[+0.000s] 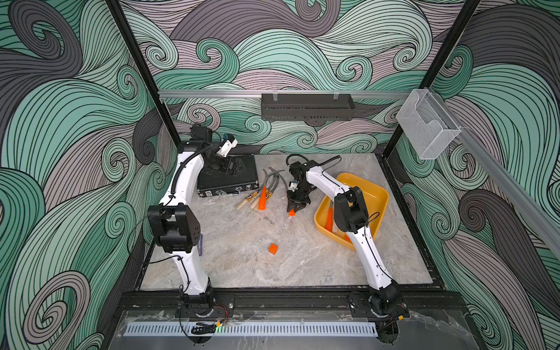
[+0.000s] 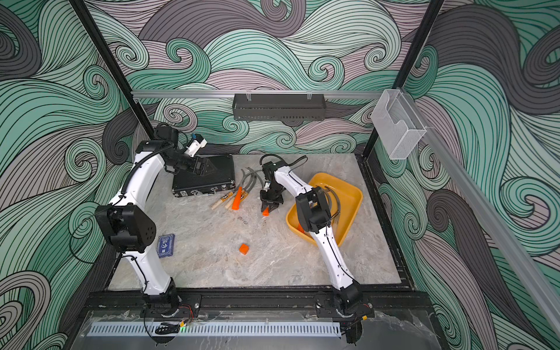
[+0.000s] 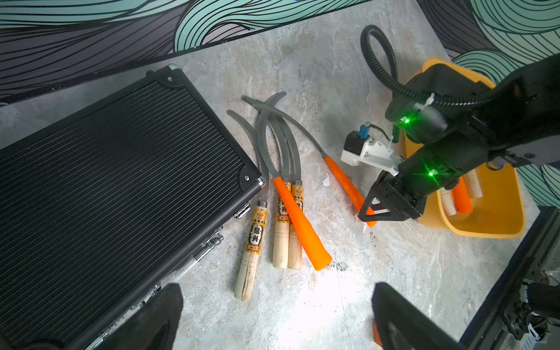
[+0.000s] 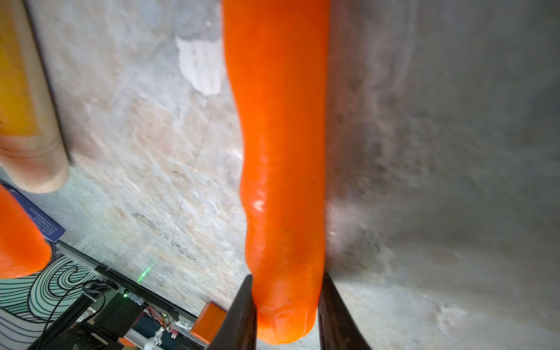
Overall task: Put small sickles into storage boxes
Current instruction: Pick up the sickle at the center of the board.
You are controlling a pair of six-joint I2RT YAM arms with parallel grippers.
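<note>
Sickles point(image 1: 261, 194) are lying in a loose pile at 11 o'clock on the table point(image 1: 242, 266). Four of them are crossing blades, just beside the black case point(image 1: 227, 178) at 10 o'clock. A fifth, an orange-handled sickle point(image 4: 285, 151), is sitting near the centre, its blade reaching toward the pile, and the right claw point(image 4: 286, 278) is clamping its butt end. More sickles are resting inside the yellow tray point(image 1: 380, 194) at 3 o'clock. The left claw point(image 3: 277, 286) is hovering above the case, fingers standing wide apart, gripping nothing. An orange cube point(image 1: 273, 248) is sitting at 6 o'clock.
</note>
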